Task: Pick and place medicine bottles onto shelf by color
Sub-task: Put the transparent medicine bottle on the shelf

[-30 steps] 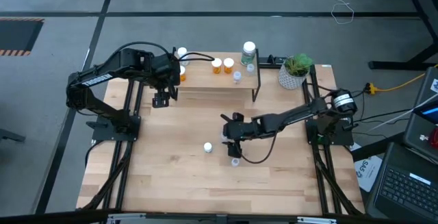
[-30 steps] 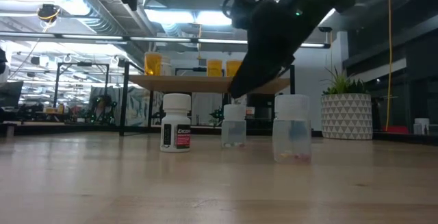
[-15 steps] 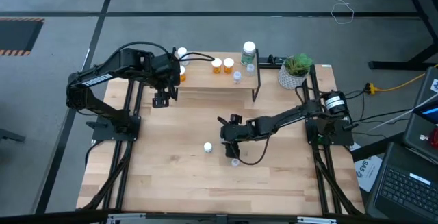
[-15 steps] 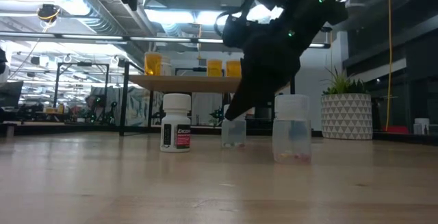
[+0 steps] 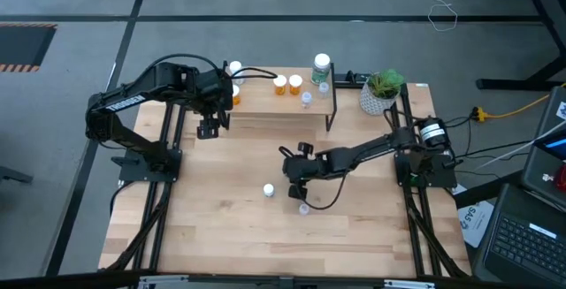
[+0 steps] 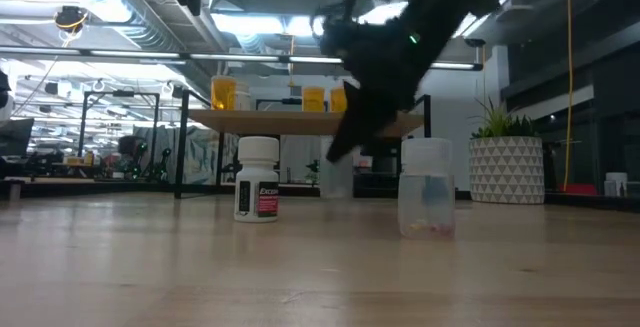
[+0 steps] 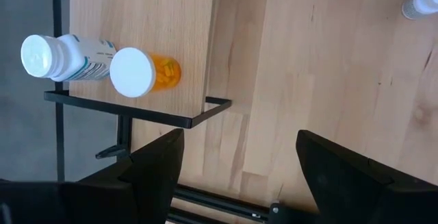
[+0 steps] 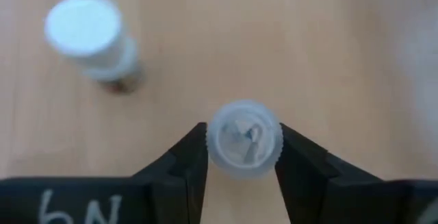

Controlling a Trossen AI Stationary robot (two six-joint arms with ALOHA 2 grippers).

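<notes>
Mid-table (image 5: 221, 236), the right claw (image 8: 243, 157) clamps a clear bottle (image 8: 244, 139) between its fingers.

The right arm (image 6: 400, 37) covers most of the clear bottle (image 6: 340, 179) in the low view, which shows only as a faint smear. The white bottle (image 8: 89, 35) is blurred in the right wrist view. A small bottle (image 7: 421, 3) is cut off at the left wrist picture's edge, label unreadable.
</notes>
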